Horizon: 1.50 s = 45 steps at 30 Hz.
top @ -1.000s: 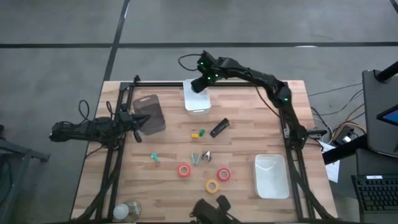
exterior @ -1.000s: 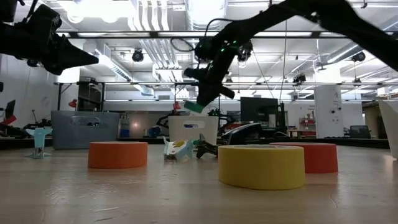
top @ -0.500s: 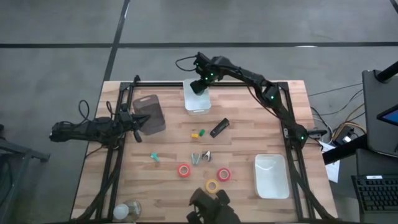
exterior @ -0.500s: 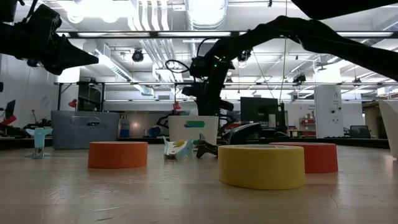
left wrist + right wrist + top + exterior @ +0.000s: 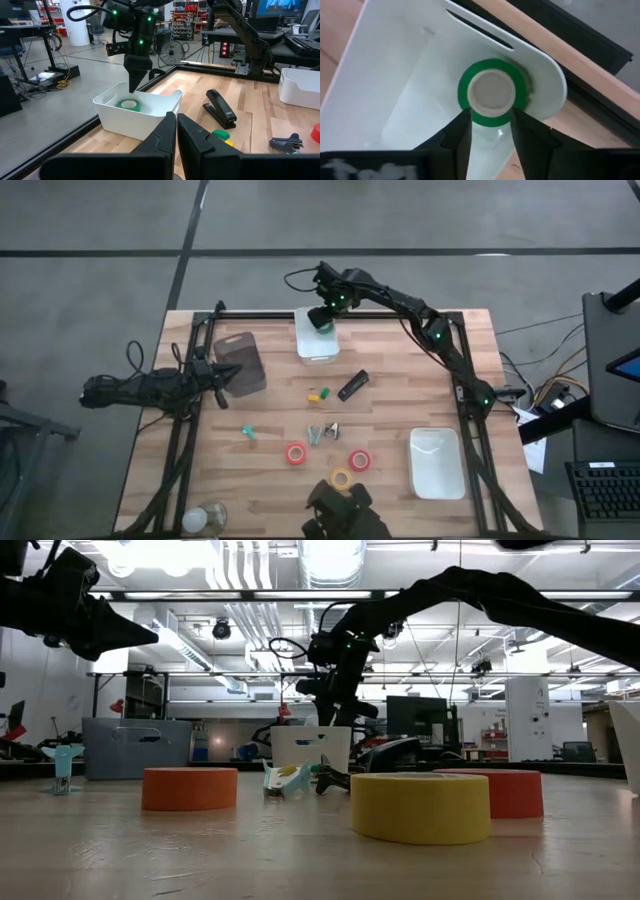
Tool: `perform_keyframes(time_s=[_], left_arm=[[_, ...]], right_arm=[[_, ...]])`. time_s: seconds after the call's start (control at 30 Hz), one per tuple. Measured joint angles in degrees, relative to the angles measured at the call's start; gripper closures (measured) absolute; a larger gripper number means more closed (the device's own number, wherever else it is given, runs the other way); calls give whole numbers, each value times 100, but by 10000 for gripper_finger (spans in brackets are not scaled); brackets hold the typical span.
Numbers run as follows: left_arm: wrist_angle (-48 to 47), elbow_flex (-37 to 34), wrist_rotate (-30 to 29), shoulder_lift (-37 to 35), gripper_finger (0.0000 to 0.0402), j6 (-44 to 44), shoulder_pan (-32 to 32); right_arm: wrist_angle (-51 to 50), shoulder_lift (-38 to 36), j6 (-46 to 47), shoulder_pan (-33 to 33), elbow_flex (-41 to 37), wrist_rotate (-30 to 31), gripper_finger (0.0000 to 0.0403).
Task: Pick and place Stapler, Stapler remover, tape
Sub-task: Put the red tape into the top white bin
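Note:
The green tape roll lies flat on the floor of the white bin at the table's far edge; it also shows in the left wrist view. My right gripper hangs open just above the roll, pointing down, and touches nothing. The black stapler lies on the table near the bin. The metal staple remover lies at mid table. Two red rolls and a yellow roll lie flat toward the near edge. My left gripper waits shut and empty at the table's left.
A grey box stands by my left gripper. A second white bin stands at the near right. A small green-and-yellow piece and a teal piece lie on the table. Black frame rails run along both sides.
My right gripper has come a little lower over the far white bin, tipped from slanting to pointing straight down, and let go of the green tape roll. The roll has dropped from the fingers and now lies on the bin's floor.

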Motion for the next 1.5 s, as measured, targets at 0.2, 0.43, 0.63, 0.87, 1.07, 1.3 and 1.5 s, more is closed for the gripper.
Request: perform_keyframes(time_s=[0.2, 0.43, 0.63, 0.87, 1.07, 1.3, 1.5], left_arm=[[2, 1, 0, 1, 383, 0, 0], [4, 2, 0, -1, 381, 0, -1], [4, 2, 0, 1, 383, 0, -1], [4, 0, -2, 1, 382, 0, 0], [-7, 0, 0, 1, 381, 0, -1], [-11, 0, 0, 1, 383, 0, -1], [-50, 1, 0, 1, 381, 0, 0]], right_arm=[[-848, -555, -590, 129, 15, -154, 249], [-1829, -1224, -1882, 839, 8, -283, 256], [-2776, -1527, -2346, 1361, -10, -279, 271], [-2724, -2053, -2501, 1744, -296, -1426, 296], [-2717, -2397, -2002, 2053, -827, -1519, 318], [-2690, -2553, -1626, 2471, -1769, -1302, 339], [-2268, -2773, -2116, 2823, -2926, -1309, 349]])
